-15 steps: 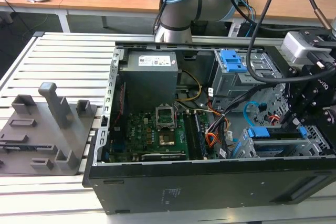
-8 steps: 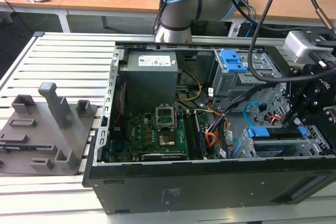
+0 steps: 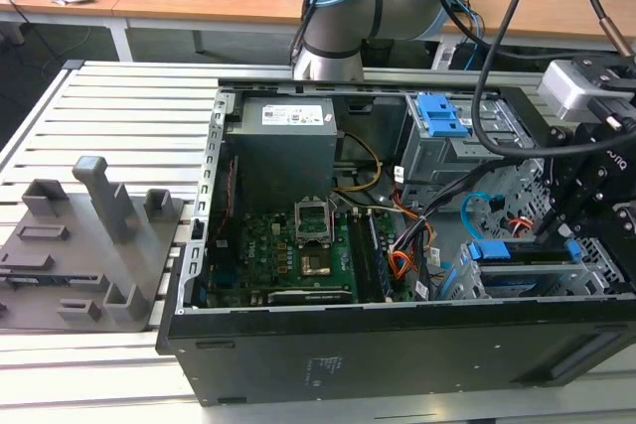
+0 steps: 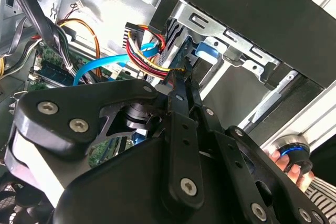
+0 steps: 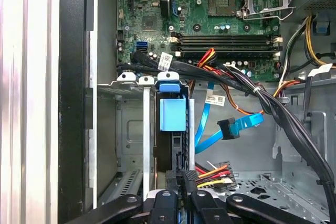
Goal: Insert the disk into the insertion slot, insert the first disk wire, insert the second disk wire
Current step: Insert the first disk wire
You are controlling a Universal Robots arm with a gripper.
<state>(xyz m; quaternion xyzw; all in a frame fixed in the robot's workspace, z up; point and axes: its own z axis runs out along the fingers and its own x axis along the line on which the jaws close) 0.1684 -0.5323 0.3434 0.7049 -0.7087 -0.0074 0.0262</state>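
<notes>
The disk (image 5: 172, 115) already sits in the drive cage (image 5: 128, 129). The hand (image 5: 181, 178) is pinched tight on the black plug of the red-orange-black wires (image 5: 214, 173), right at the disk's end. The blue cable (image 5: 239, 124) hangs loose beside the cage, below a white label (image 5: 214, 99).

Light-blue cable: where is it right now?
In the first wrist view, the light-blue cable loops beside the disk in the drive cage, its dark plug hanging free.

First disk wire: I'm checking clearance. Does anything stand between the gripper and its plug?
Nothing visible does. In the first wrist view the plug end of the first disk wire lies right beside the gripper, at the end of the disk. The second disk wire hangs apart.
</notes>
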